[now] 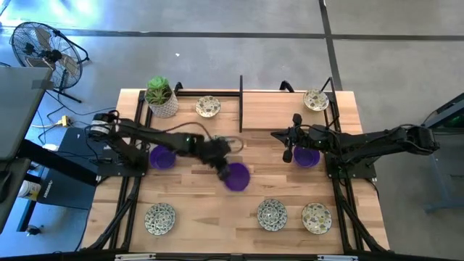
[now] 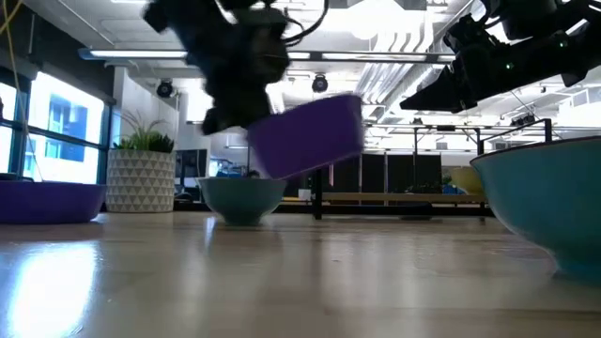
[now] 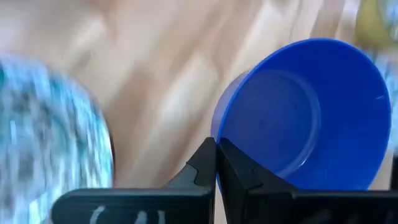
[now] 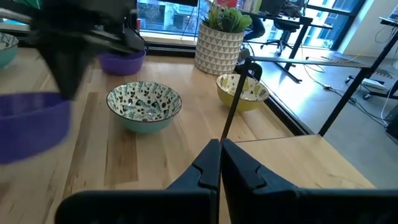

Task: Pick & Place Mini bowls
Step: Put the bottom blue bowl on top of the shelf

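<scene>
— What can't you make out?
— The left hand (image 2: 246, 99) and its purple bowl (image 2: 308, 136) are smeared in the low view.
— Anything cut off?
— The teal bowl (image 2: 549, 202) runs off the edge there, and a speckled bowl (image 3: 46, 134) is blurred and cropped at the left wrist.

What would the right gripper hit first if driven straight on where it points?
Probably the thin black rod right ahead of the shut right gripper, though depth is unclear. The purple bowl held by the left gripper sits well off that line.
</scene>
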Robot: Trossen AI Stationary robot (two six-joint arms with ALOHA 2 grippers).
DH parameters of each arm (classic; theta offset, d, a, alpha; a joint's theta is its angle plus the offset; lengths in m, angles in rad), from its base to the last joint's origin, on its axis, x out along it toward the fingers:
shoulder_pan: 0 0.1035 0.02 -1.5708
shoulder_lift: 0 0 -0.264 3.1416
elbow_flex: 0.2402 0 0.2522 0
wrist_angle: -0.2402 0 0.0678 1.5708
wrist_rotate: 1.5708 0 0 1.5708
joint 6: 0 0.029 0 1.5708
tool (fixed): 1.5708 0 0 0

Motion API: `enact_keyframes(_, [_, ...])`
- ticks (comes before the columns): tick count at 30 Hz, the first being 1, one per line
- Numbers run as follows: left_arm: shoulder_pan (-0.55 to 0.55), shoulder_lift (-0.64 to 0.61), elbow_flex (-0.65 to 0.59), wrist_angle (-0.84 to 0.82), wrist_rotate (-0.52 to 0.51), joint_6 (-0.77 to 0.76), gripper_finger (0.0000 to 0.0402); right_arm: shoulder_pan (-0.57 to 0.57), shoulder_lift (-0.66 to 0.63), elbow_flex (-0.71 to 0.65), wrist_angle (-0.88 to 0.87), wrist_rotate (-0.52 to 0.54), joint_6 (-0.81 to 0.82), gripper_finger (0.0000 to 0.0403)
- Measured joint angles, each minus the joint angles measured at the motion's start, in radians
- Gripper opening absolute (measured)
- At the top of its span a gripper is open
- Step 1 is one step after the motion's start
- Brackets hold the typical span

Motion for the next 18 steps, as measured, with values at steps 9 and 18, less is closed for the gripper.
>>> enact_keyframes(9, [0.124, 0.110, 0.037, 0.100, 0.070, 0.076, 0.0001, -0.001, 0.000, 0.000, 0.007, 0.006, 0.000, 0.0002])
enact_keyframes(18, [0.123, 0.243, 0.238, -0.084, 0.039, 0.206, 0.0001, -0.001, 0.000, 0.000, 0.007, 0.023, 0.000, 0.0002])
